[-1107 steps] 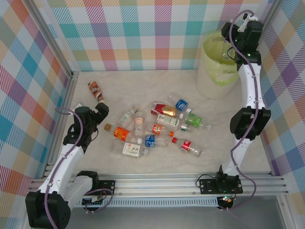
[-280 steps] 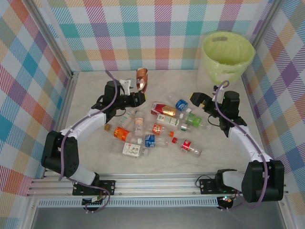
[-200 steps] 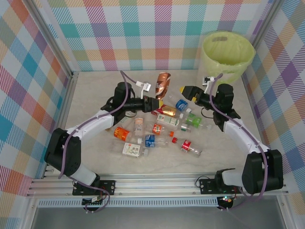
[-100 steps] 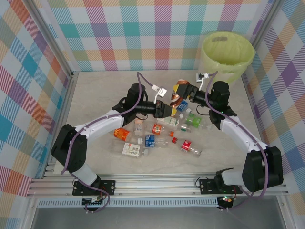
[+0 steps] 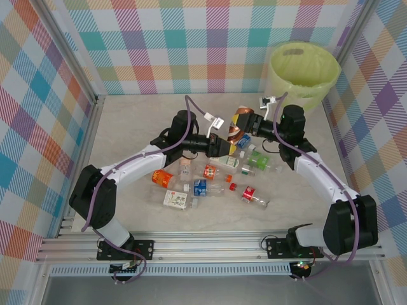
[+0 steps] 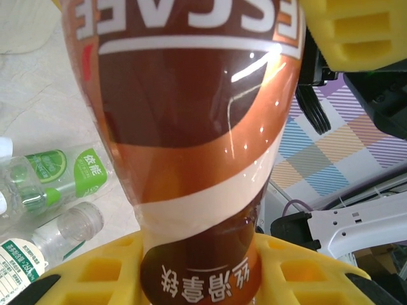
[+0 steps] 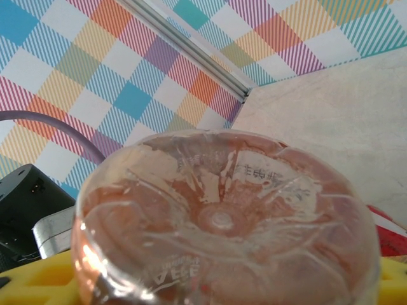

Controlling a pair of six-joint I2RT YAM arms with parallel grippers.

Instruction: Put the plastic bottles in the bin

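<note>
Left gripper [image 5: 224, 141]: yellow pads clamped on the narrow neck end of a brown bottle [image 5: 236, 129] with a glossy brown-and-orange sleeve, held clear of the table [image 5: 127, 121]. Right gripper [image 5: 246, 122]: set at the bottle's opposite, wider end, with one yellow pad on each side of the clear moulded base as its wrist camera shows it. The pads sit at the very edge of that view, so it cannot be told whether they press the plastic or merely flank it. Position of brown bottle: in the air on the left of the bin [image 5: 310, 95] in the overhead view, well apart from it, base end turned toward it. Other plastic bottles [image 5: 210, 175]: a loose heap lying flat on the table below the held one, also to the bin's left and well apart from it, among them a green-labelled bottle [image 6: 58, 173]. Bin: upright, lined with a pale yellow-green bag, mouth open. Step judged: a hand-over between arms, not yet completed. Hazards: if the left pads let go before the right pair has real purchase, the slick sleeve would likely slide out and the bottle would drop into the heap, rolling its neighbours. If both hold while either arm pulls, the thin wall could buckle or twist free. The wide base leaves the right pair little margin on the carry to the bin.
</note>
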